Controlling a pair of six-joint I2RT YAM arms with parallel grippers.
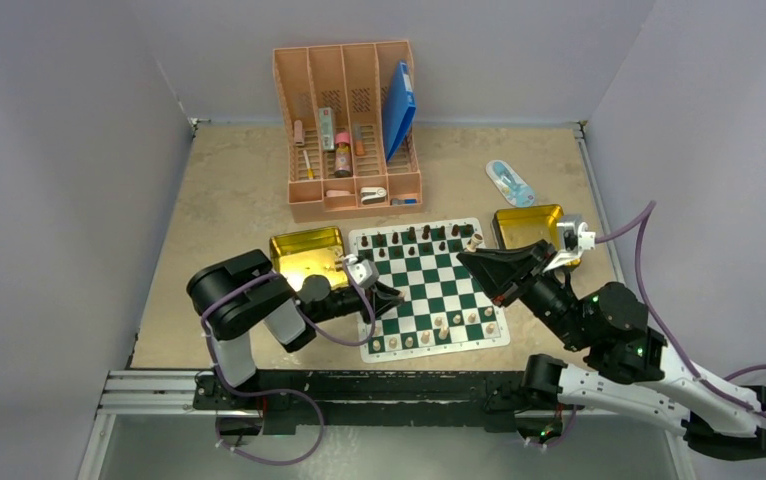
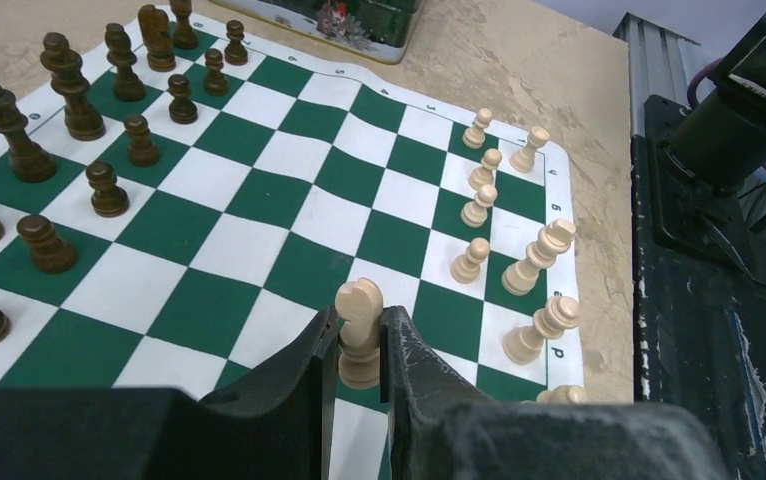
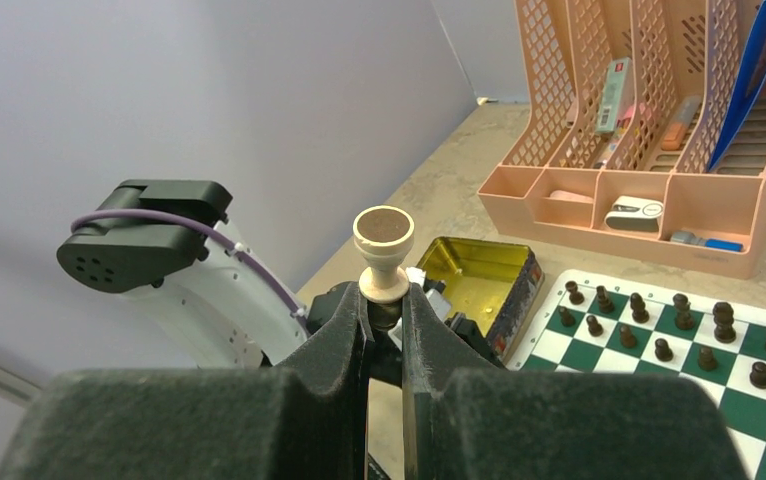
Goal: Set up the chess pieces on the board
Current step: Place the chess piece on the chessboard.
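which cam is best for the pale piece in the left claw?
Left wrist: the pale piece sits upright in the left claw, close up over the board. Top external: too small, hidden by the claw. Right wrist: absent; the right claw grips a second piece, base-up.

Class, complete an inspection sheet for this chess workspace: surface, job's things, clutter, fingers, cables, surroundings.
Surface: beige table.
Job's things: checkered board; dark pieces on far rows; pale pieces partly filling near rows.
Clutter: gold left tin and right tin beside the board; pink organiser, blue-white packet behind.
Fingers: left fingers shut on a notched pale piece over the board; right fingers shut on an upturned pale piece.
Cables: left purple cable and right purple cable, one along each arm.
Surroundings: pale walls; metal rail at near edge.
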